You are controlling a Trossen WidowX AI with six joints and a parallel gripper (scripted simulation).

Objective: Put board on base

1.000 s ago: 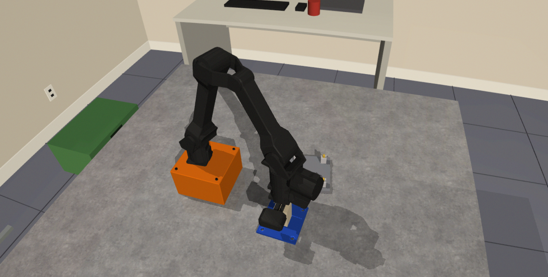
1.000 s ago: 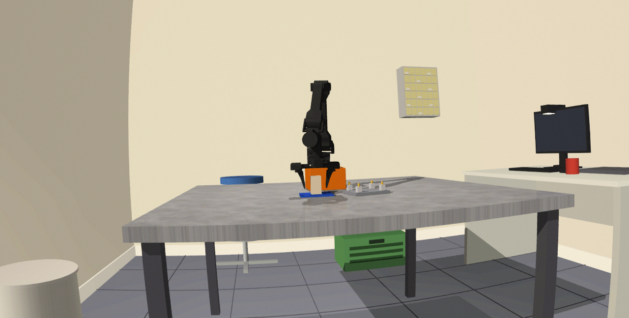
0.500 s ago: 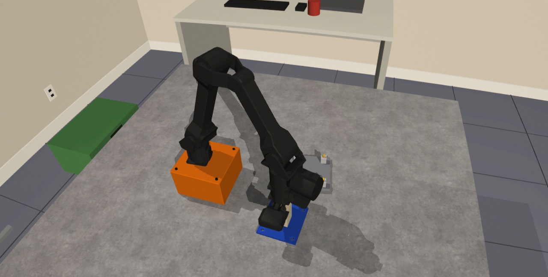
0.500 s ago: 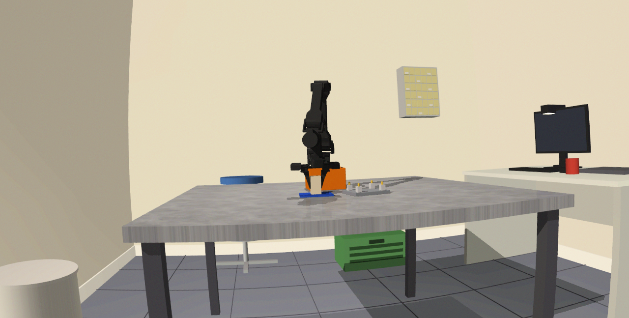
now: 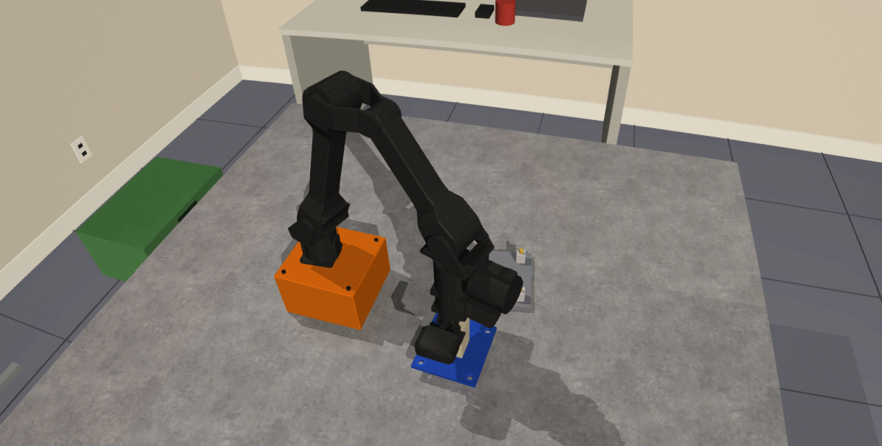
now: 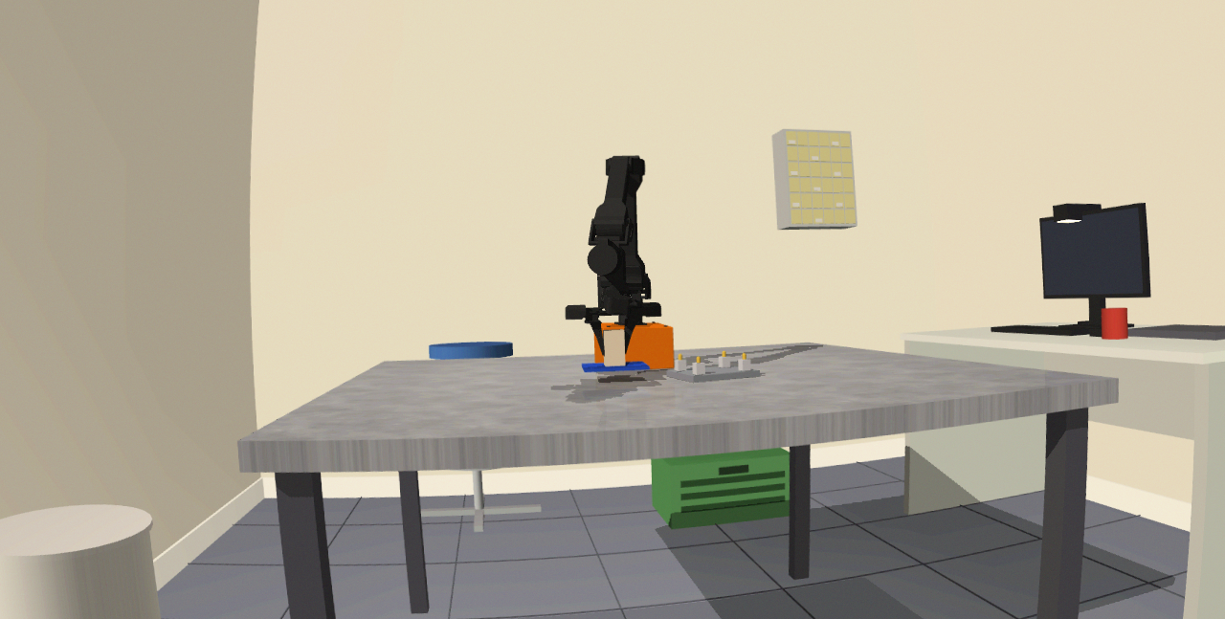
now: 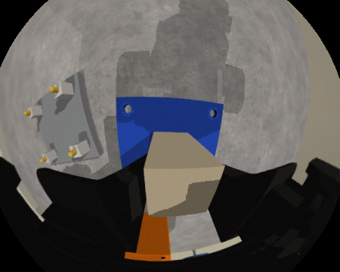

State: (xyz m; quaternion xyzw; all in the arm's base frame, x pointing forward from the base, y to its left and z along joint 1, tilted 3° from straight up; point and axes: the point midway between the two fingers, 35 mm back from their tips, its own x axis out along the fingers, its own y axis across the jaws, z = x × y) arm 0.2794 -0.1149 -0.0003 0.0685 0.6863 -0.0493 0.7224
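The pincer (image 5: 453, 335) (image 6: 614, 349) (image 7: 172, 157) is clamped on the tan handle (image 5: 463, 338) (image 6: 614, 347) (image 7: 183, 189), one finger against each side. The handle stands upright on the blue board (image 5: 477, 351) (image 6: 637, 365) (image 7: 170, 117), which is at the lower centre of the top view. In the exterior view the board hangs level, or nearly so, just above the grey desk (image 5: 617, 215) (image 6: 514, 409) (image 7: 268, 49), with its shadow on the surface below; the gap is small and the view is distant, so the exact tilt is hard to read. Two corner holes are visible in the upper half of the board in the wrist view. The grey base (image 5: 526, 274) (image 6: 715, 375) (image 7: 64, 125) rests on the desk, near the board and apart from it: right of the board in the exterior view, at the left of the frame in the wrist view. Its four posts are upright, each with a gold pin on top, and all pins are uncovered. The black arm (image 5: 406, 153) (image 6: 618, 221) is mounted on an orange block (image 5: 320, 301) (image 6: 655, 347) (image 7: 153, 234), located left of the board in the top view.
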